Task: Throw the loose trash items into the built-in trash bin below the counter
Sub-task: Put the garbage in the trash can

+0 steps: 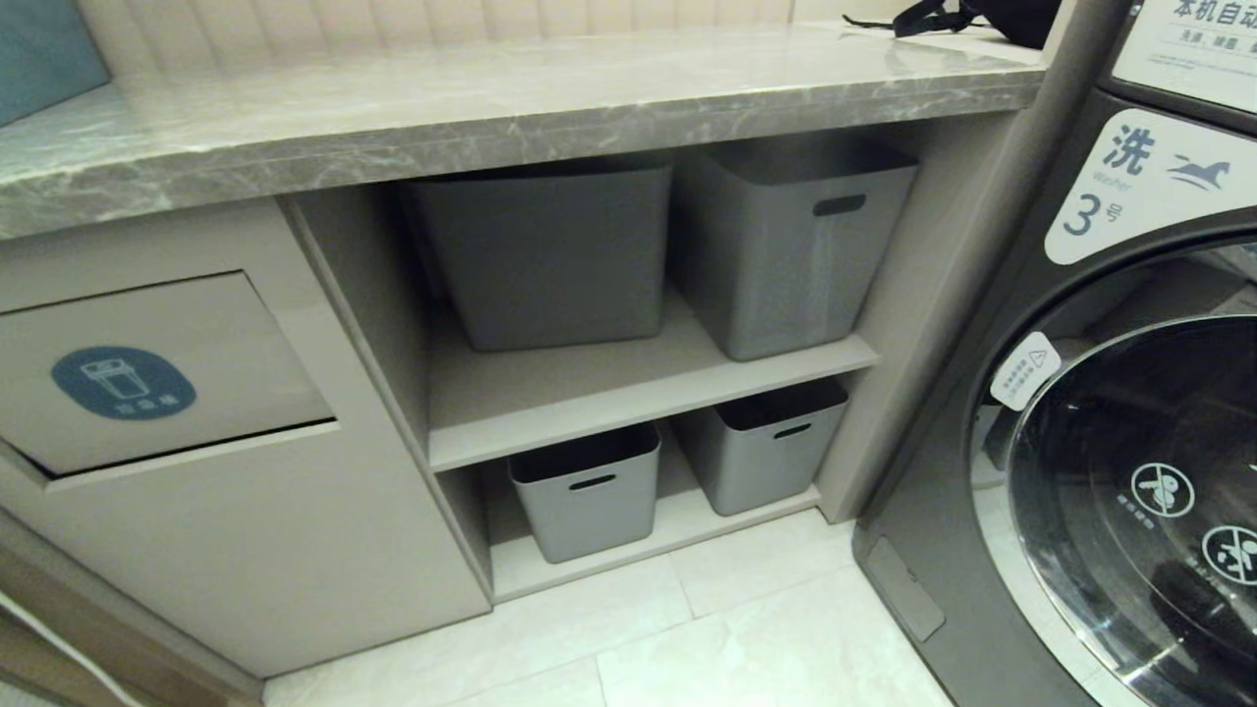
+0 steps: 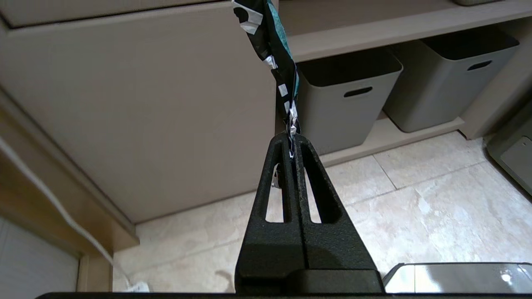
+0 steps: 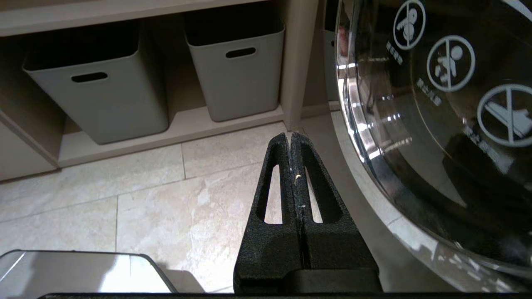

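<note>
**One scrap in the left gripper, flap not yet pushed**

The left gripper [image 2: 292, 139] held a crumpled strip of turquoise-and-black thin wrapper with white and silvery patches, its black fingers [image 2: 272, 174] pinched tight on the strip's lower end while the rest stood up past the tips. In the left wrist view it hung low before the plain beige cabinet panel [image 2: 137, 108], above the pale tiled floor [image 2: 424, 199]. The right gripper [image 3: 290, 139] carried nothing; its fingers were pressed together, and it sat near the floor beside the glass door of the dark grey washing machine [image 3: 436, 108].

The built-in trash bin, a beige cabinet panel with a rectangular tilt flap [image 1: 167, 368] bearing a blue oval sticker with a white bin icon [image 1: 123, 382], lay under the left end of the long grey marble-look counter [image 1: 511, 108]. The flap looked closed or barely tipped. Grey plastic tubs with slot handles [image 1: 589, 491] filled the open shelves to its right. No second scrap showed on the visible stretch of counter; whether another remained, I could not tell.

By my reading, the step in hand was the carry to the bin: the piece was gripped but not delivered. The next move would call for lifting the left arm to flap height, pressing the flap's upper part inward, and releasing only once the strip was past the lip, since so light a scrap could cling to the fingers or fall outside.
</note>
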{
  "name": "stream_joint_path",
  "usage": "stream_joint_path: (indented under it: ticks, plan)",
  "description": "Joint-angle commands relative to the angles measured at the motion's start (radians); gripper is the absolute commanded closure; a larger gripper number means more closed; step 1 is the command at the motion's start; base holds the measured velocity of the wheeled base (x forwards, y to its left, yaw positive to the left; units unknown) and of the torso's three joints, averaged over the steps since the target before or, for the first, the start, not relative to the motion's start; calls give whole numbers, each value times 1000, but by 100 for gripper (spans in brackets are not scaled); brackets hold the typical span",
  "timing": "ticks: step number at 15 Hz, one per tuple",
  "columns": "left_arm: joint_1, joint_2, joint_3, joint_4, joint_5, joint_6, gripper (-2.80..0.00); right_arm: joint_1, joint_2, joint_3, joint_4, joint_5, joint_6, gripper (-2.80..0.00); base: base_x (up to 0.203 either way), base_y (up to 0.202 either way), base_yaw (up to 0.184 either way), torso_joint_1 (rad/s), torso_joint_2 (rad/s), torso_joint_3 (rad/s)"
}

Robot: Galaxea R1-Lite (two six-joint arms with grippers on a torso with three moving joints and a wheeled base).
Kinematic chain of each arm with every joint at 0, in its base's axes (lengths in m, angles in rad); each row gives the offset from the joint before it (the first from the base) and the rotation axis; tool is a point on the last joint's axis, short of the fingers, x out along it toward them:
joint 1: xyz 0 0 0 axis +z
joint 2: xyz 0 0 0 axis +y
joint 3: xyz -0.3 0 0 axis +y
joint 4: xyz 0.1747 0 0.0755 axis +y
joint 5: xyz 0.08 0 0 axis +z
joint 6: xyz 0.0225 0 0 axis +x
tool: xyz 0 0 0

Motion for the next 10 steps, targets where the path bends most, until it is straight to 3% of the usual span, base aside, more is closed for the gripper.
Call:
stream_joint_path:
  ticks: [1,10]
  plan:
    - [0,0,0,0,0,1,0,0,0,0,0,0,0,0,193,0,-2,2,6,0]
    - [0,0,0,0,0,-2,0,0,1,0,1,0,0,0,195,0,-1,2,2,1]
